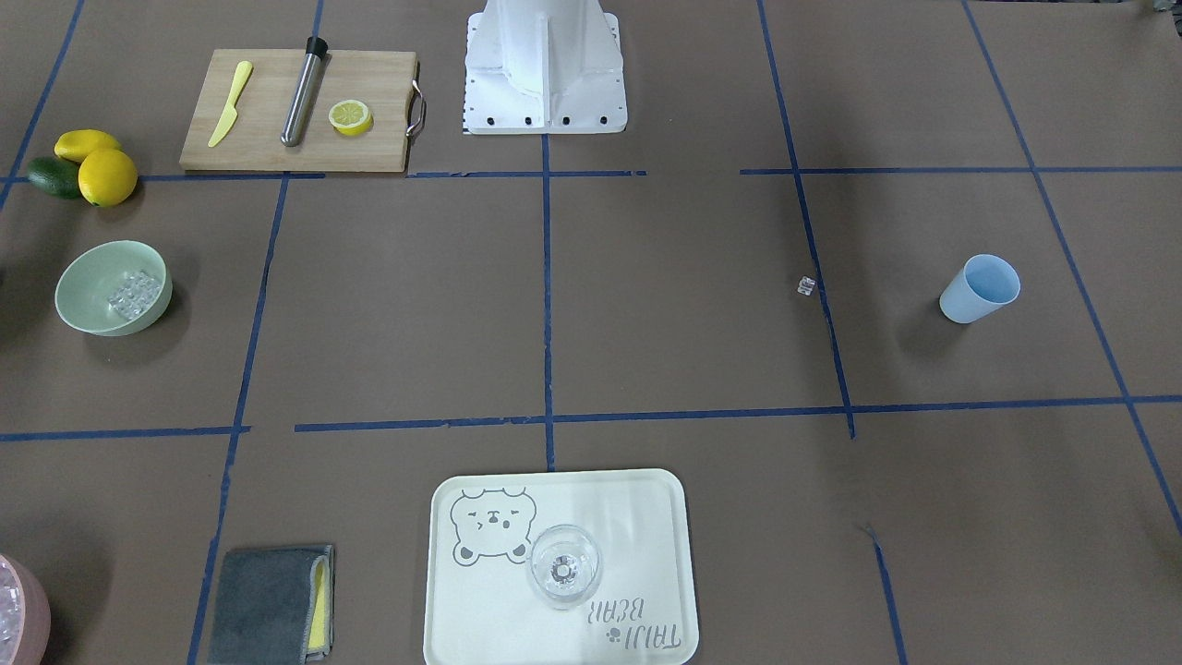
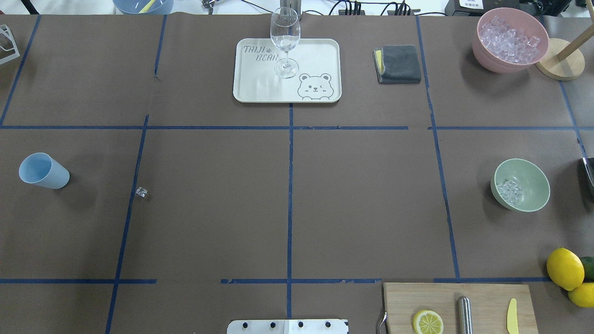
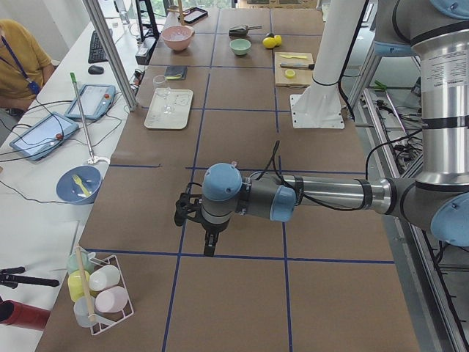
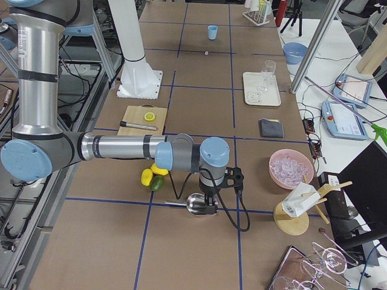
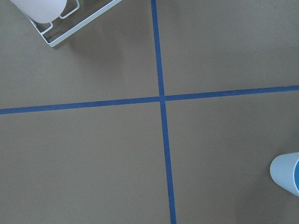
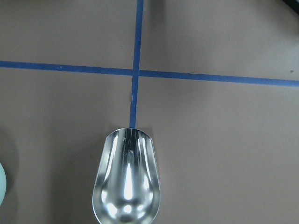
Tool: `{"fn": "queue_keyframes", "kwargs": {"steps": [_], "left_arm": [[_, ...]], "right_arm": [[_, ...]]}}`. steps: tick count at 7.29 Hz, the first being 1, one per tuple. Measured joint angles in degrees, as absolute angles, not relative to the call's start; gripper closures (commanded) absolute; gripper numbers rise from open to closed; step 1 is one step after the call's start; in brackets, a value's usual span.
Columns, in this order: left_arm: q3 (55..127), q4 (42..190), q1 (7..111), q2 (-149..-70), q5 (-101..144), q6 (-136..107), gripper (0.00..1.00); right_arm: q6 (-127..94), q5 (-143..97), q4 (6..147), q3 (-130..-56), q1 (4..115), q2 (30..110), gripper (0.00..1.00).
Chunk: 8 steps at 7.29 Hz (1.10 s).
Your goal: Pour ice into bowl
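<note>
Brown-papered counter [image 2: 209, 208], looks nearly done. Got the mint bowl [image 2: 538, 183] just beside the right pincer [image 4: 210, 207], well apart from the left pincer [image 3: 210, 246]. Can't tell either one's opening, but both hold nothing. Empty steel scoop [image 6: 126, 182] next to the bowl, ice [image 2: 510, 192] already inside the bowl, plus one stray cube [image 2: 141, 191] well apart, left-arm side.

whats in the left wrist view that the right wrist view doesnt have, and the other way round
Left wrist only: part of the blue cup at the right edge, a white wire rack corner top left. Right wrist only: an empty metal scoop, plus a pale green sliver at the left edge, probably the bowl. Both: brown table crossed by blue tape.
</note>
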<state>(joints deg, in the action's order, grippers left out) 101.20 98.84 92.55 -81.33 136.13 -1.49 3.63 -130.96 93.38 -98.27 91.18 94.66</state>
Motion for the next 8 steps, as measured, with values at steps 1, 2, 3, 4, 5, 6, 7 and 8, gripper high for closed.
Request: {"fn": "queue_keyframes", "kwargs": {"steps": [1, 2, 3, 4, 5, 6, 7, 8], "left_arm": [[101.16, 98.84, 92.55, -81.29, 136.14, -1.49, 0.0], [101.12, 98.84, 92.55, -81.25, 136.14, -1.49, 0.0], [101.09, 98.85, 92.55, -81.23, 136.14, -1.49, 0.0], [101.12, 98.85, 92.55, -81.22, 136.14, -1.49, 0.0], [101.16, 98.82, 92.55, -81.21, 136.14, -1.49, 0.0], [101.16, 98.8, 92.55, -81.21, 136.14, -1.49, 0.0], [101.17, 98.79, 92.55, -81.21, 136.14, -1.49, 0.0], [101.17, 98.79, 92.55, -81.21, 136.14, -1.49, 0.0]], "right_arm": [[3.66, -130.88, 93.41, -98.32, 91.17, 94.27, 0.0], [3.66, -130.85, 93.4, -98.33, 91.12, 94.12, 0.0], [3.63, -130.9, 93.37, -98.35, 91.09, 94.1, 0.0], [3.61, -131.06, 93.35, -98.35, 91.07, 94.1, 0.0], [3.61, -131.17, 93.34, -98.35, 91.06, 94.12, 0.0], [3.6, -131.29, 93.34, -98.35, 91.06, 94.12, 0.0], [3.6, -131.42, 93.34, -98.35, 91.06, 94.15, 0.0], [3.6, -131.51, 93.34, -98.35, 91.06, 94.22, 0.0]]}}
